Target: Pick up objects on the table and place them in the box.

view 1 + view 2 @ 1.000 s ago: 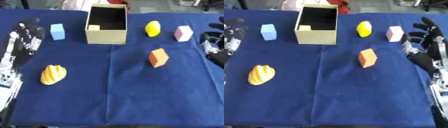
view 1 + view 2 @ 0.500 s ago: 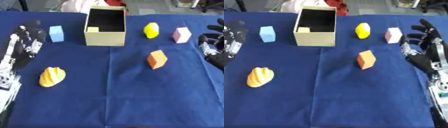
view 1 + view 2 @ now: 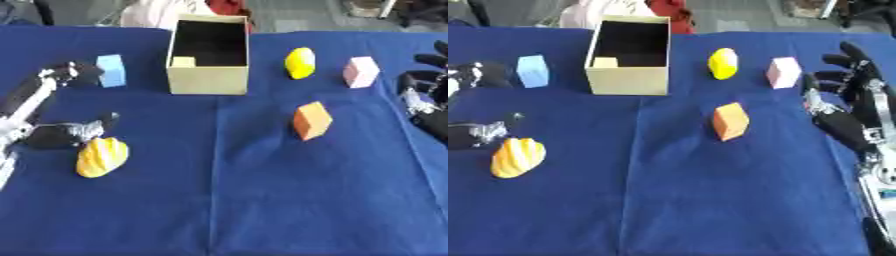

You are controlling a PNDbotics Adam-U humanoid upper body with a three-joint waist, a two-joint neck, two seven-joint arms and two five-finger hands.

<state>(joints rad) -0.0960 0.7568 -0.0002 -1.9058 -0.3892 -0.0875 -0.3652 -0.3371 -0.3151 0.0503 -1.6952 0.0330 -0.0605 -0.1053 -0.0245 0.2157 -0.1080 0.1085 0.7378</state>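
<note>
An open cream box stands at the back centre, with a small yellow piece inside. A light blue block lies to its left; a yellow rounded object and a pink block lie to its right. An orange block sits mid-table. A ribbed yellow-orange object lies front left. My left hand is open, thumb just above the ribbed object, fingers reaching toward the blue block. My right hand is open, fingers up, right of the pink block.
A blue cloth covers the table, with a fold line running down its middle. Beyond the far edge, behind the box, are a white and red shape and grey floor.
My left hand has turned, so its thumb now lies next to the ribbed yellow-orange object. My right hand has hardly moved. The objects stay where they were.
</note>
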